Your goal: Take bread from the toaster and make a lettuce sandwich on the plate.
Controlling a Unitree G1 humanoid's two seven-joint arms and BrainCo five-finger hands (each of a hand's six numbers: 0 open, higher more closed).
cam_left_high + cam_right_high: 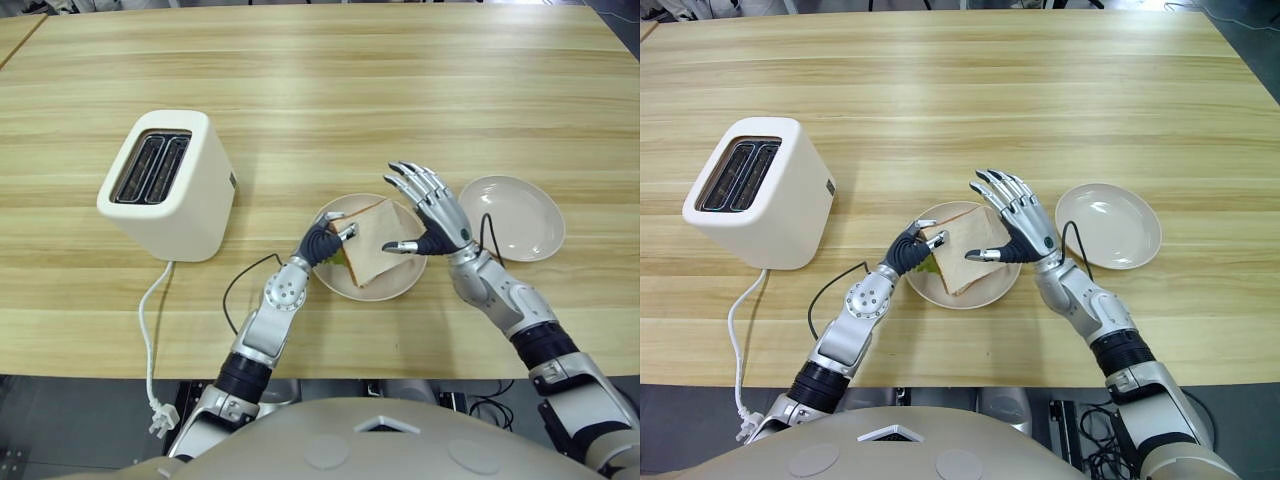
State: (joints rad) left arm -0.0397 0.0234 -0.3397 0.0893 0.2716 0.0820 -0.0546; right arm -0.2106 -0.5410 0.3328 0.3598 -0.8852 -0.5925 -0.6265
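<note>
Now, as things lie:
- My left hand (pixel 322 242) sits at the plate's (pixel 371 296) nine o'clock edge, fingers curled onto the near corner of the bread (pixel 378 248).
- My right hand (pixel 440 215) hovers at three o'clock, fingers spread wide, holding nothing, thumb over the bread.
- Lettuce (pixel 340 259) peeks from under the bread at eight o'clock.
- Toaster (pixel 175 190) stands at ten o'clock, well apart.
- Empty plate (pixel 512 217) lies at two o'clock.

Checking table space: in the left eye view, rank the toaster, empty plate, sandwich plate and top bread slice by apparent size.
1. toaster
2. sandwich plate and empty plate, too alike to rank
3. top bread slice
</note>
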